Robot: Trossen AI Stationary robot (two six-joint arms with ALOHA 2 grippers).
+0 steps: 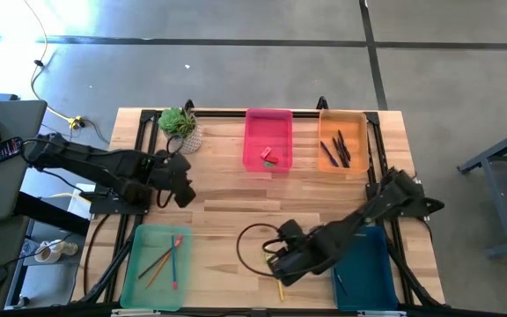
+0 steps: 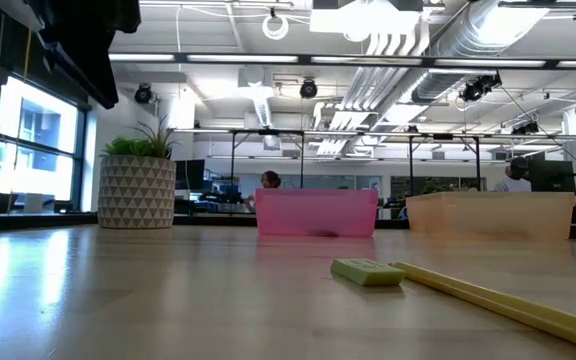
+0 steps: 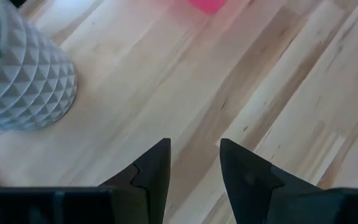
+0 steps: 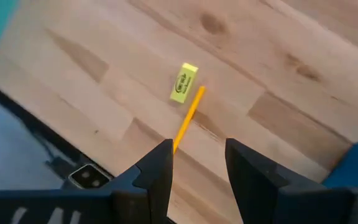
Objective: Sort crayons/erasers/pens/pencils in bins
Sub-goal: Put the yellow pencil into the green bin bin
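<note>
**Table contents, left to right**

Left gripper point(image 1: 181, 189): over bare wood at the table's left side, just in front of the potted plant point(image 1: 180, 126); fingers point(image 3: 154, 174) spread apart with nothing between them.

Light green bin point(image 1: 137, 280): near-left corner of the table. Holds a few long thin pencils point(image 1: 164, 257), lying at crossing angles, one of them red.

Pink bin point(image 1: 268, 164): far edge, centre. Holds small erasers point(image 1: 268, 157), one red and one green, lying close together.

Yellow-green eraser point(image 4: 183, 82): loose on the wood at the near edge, centre. One tip of a yellow pencil point(image 4: 187, 118) lies just beside it; whether they touch cannot be told. The low view shows both flat on the table.

Right gripper point(image 1: 280, 267): well above the near edge, above that pencil; fingers point(image 4: 157, 177) parted, holding nothing, with the pencil running into the gap between them in the right wrist view.

Orange bin point(image 1: 327, 161): far edge, right of the pink one. Holds several dark pens point(image 1: 338, 148).

Dark teal-blue bin point(image 1: 368, 273): near-right corner, partly under the right arm. One dark stick point(image 1: 341, 283) lies inside; its kind cannot be told.
</note>
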